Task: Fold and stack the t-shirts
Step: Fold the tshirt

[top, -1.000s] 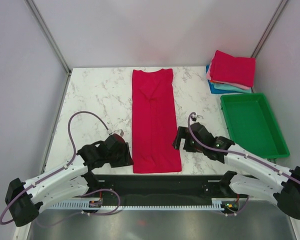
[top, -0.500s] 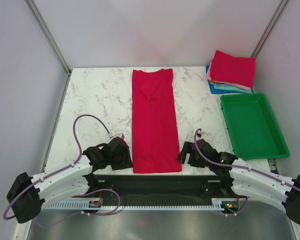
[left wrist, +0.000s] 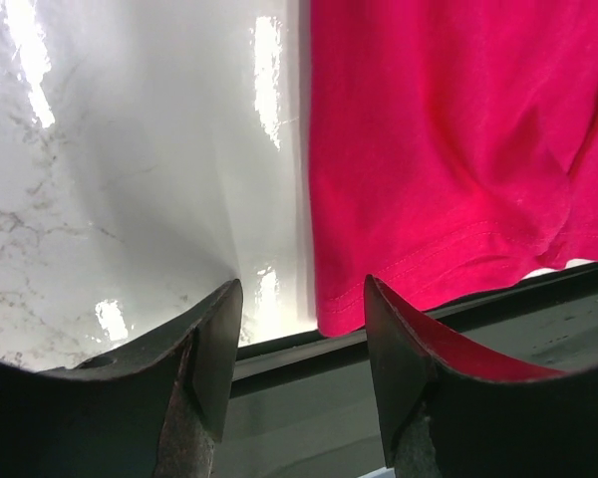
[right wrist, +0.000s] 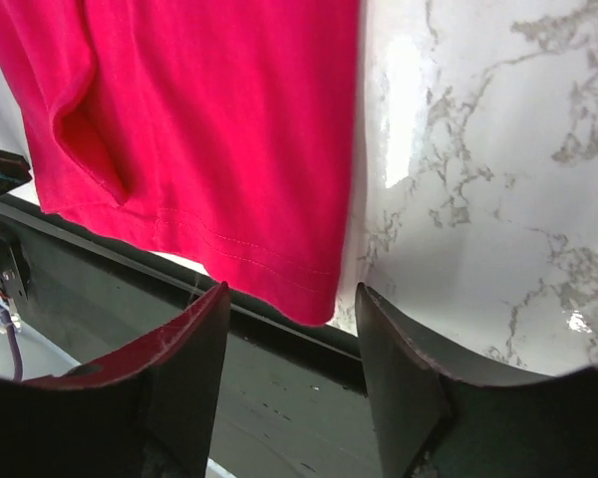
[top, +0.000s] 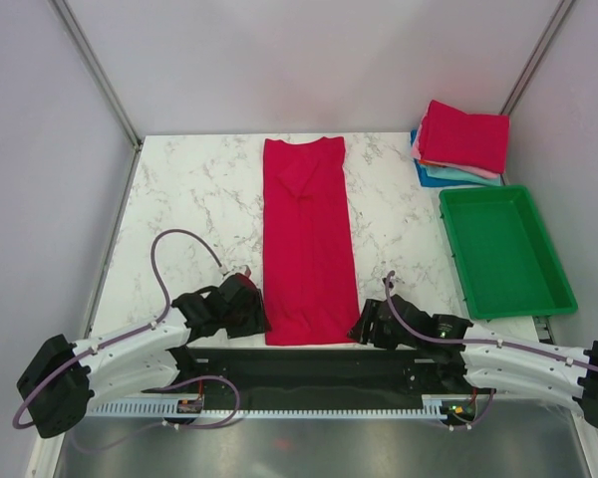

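Crimson t-shirt (top: 307, 244) lies flat down the ctr of the marble worktop (top: 199, 189) in the top view. Sleeves are turned in, so it's a long narrow strip w/ the collar at the upper end and the hem at the btm by the dark rail (top: 309, 363). Stack of folded t-shirts (top: 463, 139) sits upper right, a red one on top w/ pink, teal & blue edges under it. Green tray (top: 486, 190) is just below the stack

Left gripper (left wrist: 302, 284) is low at the btm-left hem corner, jaws apart, nothing pinched. In its wrist view the corner shows in the gap betw the fingers, right at the worktop edge. Right gripper (right wrist: 293, 289) mirrors it at the btm-right corner, jaws also apart, cloth not clamped

Step in hand, as I read it: pinch both hem corners, then carry the hem up towards the collar for the lengthwise fold. To do it well:
- Get one finger under all layers at each corner, not just the top ply, since the strip looks doubled
- Close both sides together, lift level & move at a matched pace so the hem lands square on the collar end
- Approach shallow, as the corners lie v. close to the edge; the risk is nudging cloth off the worktop or catching only one layer
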### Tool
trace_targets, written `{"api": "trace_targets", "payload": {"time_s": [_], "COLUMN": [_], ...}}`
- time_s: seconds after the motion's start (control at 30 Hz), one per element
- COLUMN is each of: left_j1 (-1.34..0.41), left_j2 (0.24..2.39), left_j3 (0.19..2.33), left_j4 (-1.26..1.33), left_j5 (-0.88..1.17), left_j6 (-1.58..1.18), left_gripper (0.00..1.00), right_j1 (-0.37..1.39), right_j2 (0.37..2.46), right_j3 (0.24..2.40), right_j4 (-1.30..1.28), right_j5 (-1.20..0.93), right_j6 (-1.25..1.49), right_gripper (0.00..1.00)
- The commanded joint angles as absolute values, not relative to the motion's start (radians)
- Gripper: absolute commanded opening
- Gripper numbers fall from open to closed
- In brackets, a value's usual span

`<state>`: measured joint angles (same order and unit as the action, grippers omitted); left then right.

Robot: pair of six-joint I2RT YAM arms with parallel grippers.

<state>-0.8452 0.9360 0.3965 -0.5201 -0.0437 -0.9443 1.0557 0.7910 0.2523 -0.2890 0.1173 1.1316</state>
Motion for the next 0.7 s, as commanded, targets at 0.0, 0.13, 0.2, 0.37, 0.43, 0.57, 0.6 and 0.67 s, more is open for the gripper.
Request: {"api": "trace_targets", "payload": {"time_s": [0.0,0.13,0.2,0.37,0.43,0.57,0.6,0.67], "left_j1": [-0.850,-0.850,-0.851,-0.851,-0.851,-0.853,-0.853,-0.856], "left_j2": [0.949,0.988,1.006,1.016,0.996,0.925,0.908,0.897], "left_j3": [0.376,0.365,0.367,0.365,0.356,0.328,0.328,0.328], "left_j4": [-0.454,-0.414,-0.400,-0.399,-0.405,-0.431,-0.434,-0.457], "left_j5": [-0.064,-0.049,-0.045,-0.014,-0.005,-0.005,-0.005,0.021], "left_j6": [-0.974,-0.971,-0.968,-0.968,-0.969,-0.983,-0.983,-0.986], "left_gripper": [0.61,0.62,0.62,0.59,0.58,0.54,0.53,0.52], "right_j1": [1.072,1.072,1.072,1.072,1.074,1.074,1.072,1.072], "right_j2": [0.767,0.779,0.795,0.845,0.860,0.865,0.865,0.867], "right_j3": [0.206,0.193,0.196,0.218,0.224,0.219,0.218,0.216], "right_j4": [-0.391,-0.370,-0.359,-0.345,-0.342,-0.331,-0.328,-0.328], "right_j5": [0.146,0.164,0.175,0.190,0.198,0.199,0.199,0.202], "right_j6": [1.195,1.201,1.200,1.184,1.178,1.177,1.177,1.174], "right_gripper": [0.61,0.59,0.57,0.54,0.53,0.48,0.47,0.47]}}
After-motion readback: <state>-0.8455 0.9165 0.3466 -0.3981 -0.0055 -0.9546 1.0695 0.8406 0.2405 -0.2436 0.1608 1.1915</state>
